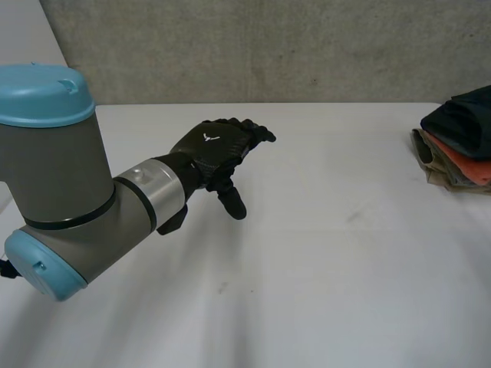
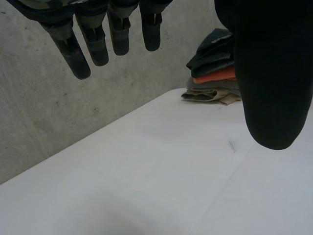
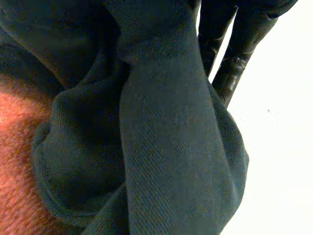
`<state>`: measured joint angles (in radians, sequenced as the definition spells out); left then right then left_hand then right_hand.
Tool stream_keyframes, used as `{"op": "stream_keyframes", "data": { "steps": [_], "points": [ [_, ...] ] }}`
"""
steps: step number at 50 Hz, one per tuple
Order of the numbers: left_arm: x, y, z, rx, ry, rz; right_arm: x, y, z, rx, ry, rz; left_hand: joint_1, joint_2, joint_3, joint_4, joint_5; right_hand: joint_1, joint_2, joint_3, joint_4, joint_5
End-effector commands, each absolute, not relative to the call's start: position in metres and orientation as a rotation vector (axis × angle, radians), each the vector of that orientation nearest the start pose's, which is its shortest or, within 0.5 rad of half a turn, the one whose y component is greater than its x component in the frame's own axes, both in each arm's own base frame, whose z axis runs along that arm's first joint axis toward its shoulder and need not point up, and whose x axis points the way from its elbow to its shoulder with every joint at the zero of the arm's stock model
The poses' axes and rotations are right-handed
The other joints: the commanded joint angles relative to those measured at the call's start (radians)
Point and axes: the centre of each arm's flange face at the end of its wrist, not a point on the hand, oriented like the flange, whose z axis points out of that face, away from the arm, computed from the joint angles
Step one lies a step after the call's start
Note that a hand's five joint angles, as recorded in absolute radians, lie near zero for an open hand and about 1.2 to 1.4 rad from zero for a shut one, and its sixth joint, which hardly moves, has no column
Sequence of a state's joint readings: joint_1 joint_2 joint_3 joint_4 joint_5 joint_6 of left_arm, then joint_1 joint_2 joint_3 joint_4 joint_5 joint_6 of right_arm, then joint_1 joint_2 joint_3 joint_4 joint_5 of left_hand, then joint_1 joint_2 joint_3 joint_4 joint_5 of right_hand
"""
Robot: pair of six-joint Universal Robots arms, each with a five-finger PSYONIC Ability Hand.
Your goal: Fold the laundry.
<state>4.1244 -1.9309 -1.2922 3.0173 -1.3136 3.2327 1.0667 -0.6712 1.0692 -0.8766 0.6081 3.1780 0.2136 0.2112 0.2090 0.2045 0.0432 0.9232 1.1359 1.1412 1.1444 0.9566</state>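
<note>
Left hand (image 1: 219,149) is hanging open and empty, well apart from the laundry pile (image 1: 454,165) at the right edge of the worktop (image 1: 345,253), while the right hand (image 3: 235,49), grip unreadable, is meeting the dark garment (image 3: 166,147) and possibly risking toppling that pile.

Right robot hand (image 3: 242,46) seemingly mostly behind dark cloth (image 3: 166,147)

Smooth matt white table (image 1: 322,253), rough grey concrete wall (image 1: 268,46), dark cloth (image 3: 171,147) finely woven, orange cloth (image 3: 14,161) fuzzy.

No readable text or numbers. Small white emblem (image 1: 208,139) on back of left robot hand (image 1: 220,153); no letters.
</note>
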Motion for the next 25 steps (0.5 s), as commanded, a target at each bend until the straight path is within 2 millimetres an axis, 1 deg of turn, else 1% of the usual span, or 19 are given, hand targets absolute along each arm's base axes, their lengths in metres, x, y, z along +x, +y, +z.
{"op": "stream_keyframes", "data": {
  "steps": [1, 2, 3, 5, 9, 10, 11, 14, 15, 18, 19, 22, 25],
  "points": [
    [-0.333, -0.220, 0.261, -0.880, -1.902, 1.569, -0.055, -0.515, 0.160, -0.666, 1.777, -2.403, 0.006, 0.008, 0.010, 0.015, 0.002, -0.082, -0.295, -0.300, -0.303, -0.290],
    [-0.333, -0.220, 0.261, -0.880, -1.902, 1.569, -0.054, -0.515, 0.160, -0.659, 1.796, -2.397, 0.006, 0.008, 0.010, 0.015, 0.002, -0.293, -0.506, -0.511, -0.514, -0.501],
    [-0.333, -0.219, 0.261, -0.881, -1.904, 1.568, -0.053, -0.514, 0.160, -0.640, 1.846, -2.383, 0.006, 0.008, 0.010, 0.015, 0.002, -0.749, -0.961, -0.967, -0.970, -0.957],
    [-0.333, -0.219, 0.261, -0.881, -1.904, 1.568, -0.052, -0.514, 0.161, -0.623, 1.899, -2.378, 0.006, 0.008, 0.010, 0.015, 0.002, -0.749, -0.961, -0.967, -0.970, -0.957],
    [-0.333, -0.221, 0.260, -0.878, -1.907, 1.568, -0.051, -0.508, 0.171, -0.626, 2.039, -2.396, 0.006, 0.008, 0.010, 0.015, 0.002, -0.749, -0.961, -0.967, -0.970, -0.957],
    [-0.333, -0.221, 0.260, -0.878, -1.907, 1.568, -0.052, -0.506, 0.176, -0.634, 2.060, -2.412, 0.006, 0.008, 0.010, 0.015, 0.002, -0.749, -0.961, -0.967, -0.970, -0.957],
    [-0.333, -0.221, 0.260, -0.878, -1.907, 1.568, -0.051, -0.503, 0.190, -0.648, 2.096, -2.442, 0.006, 0.008, 0.010, 0.015, 0.002, -0.749, -0.961, -0.967, -0.970, -0.957],
    [-0.332, -0.221, 0.260, -0.876, -1.911, 1.565, -0.050, -0.495, 0.208, -0.658, 2.143, -2.483, 0.006, 0.008, 0.010, 0.015, 0.002, -0.749, -0.961, -0.967, -0.970, -0.957],
    [-0.332, -0.221, 0.260, -0.877, -1.910, 1.567, -0.052, -0.490, 0.218, -0.661, 2.170, -2.512, 0.006, 0.008, 0.010, 0.015, 0.002, -0.749, -0.961, -0.967, -0.970, -0.957],
    [-0.332, -0.221, 0.260, -0.877, -1.910, 1.567, -0.053, -0.483, 0.230, -0.646, 2.204, -2.538, 0.006, 0.008, 0.010, 0.015, 0.002, -0.749, -0.961, -0.967, -0.970, -0.957],
    [-0.332, -0.221, 0.260, -0.877, -1.910, 1.567, -0.053, -0.480, 0.238, -0.635, 2.218, -2.559, 0.006, 0.008, 0.010, 0.015, 0.002, -0.749, -0.961, -0.967, -0.970, -0.957],
    [-0.332, -0.221, 0.261, -0.875, -1.907, 1.570, -0.058, -0.475, 0.248, -0.609, 2.267, -2.598, 0.006, 0.008, 0.010, 0.015, 0.002, -0.749, -0.961, -0.967, -0.970, -0.957],
    [-0.332, -0.221, 0.262, -0.876, -1.906, 1.572, -0.071, -0.473, 0.250, -0.614, 2.367, -2.642, 0.006, 0.008, 0.010, 0.015, 0.002, -0.749, -0.961, -0.967, -0.970, -0.957]
  ]
}}
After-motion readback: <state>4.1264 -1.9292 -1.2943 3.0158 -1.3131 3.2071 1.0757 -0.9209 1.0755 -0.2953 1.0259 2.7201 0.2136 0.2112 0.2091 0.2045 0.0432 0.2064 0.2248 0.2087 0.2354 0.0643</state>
